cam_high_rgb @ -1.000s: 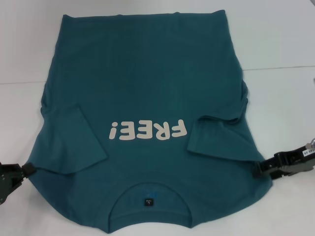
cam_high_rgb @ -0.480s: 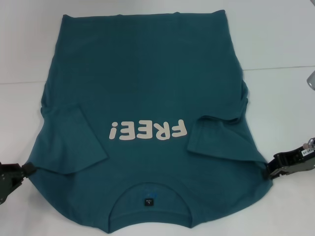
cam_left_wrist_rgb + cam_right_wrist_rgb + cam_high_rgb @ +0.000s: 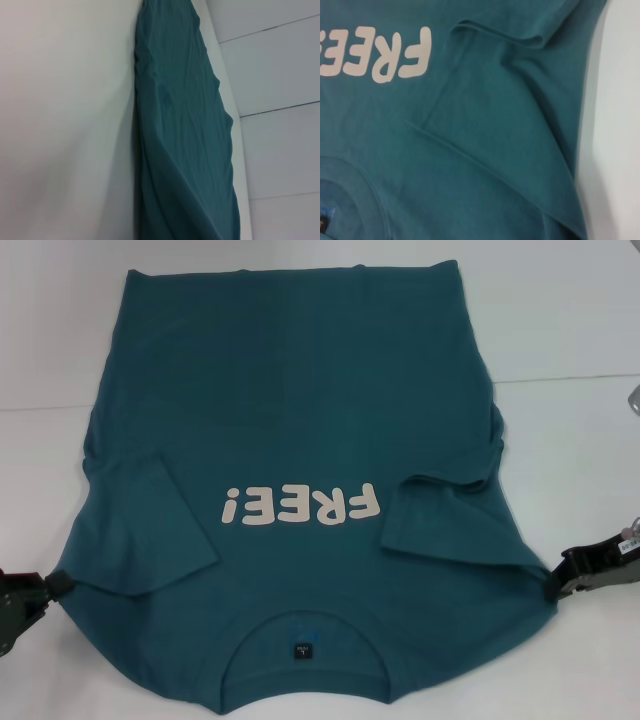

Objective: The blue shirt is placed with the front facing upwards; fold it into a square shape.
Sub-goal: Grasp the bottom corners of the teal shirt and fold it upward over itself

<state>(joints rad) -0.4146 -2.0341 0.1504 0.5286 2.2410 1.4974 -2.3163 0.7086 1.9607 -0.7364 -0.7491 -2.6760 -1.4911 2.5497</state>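
1. The shirt (image 3: 290,440) lies flat on the table (image 3: 570,330), print up, collar nearest the robot, both sleeves already folded in over the body.
2. The left gripper (image 3: 25,600) sits at one shoulder edge and the right gripper (image 3: 590,568) at the other; the left has hold of cloth, but I cannot tell whether the right has.
3. Next, I judge, comes pinching the second shoulder too and carrying both toward the hem.
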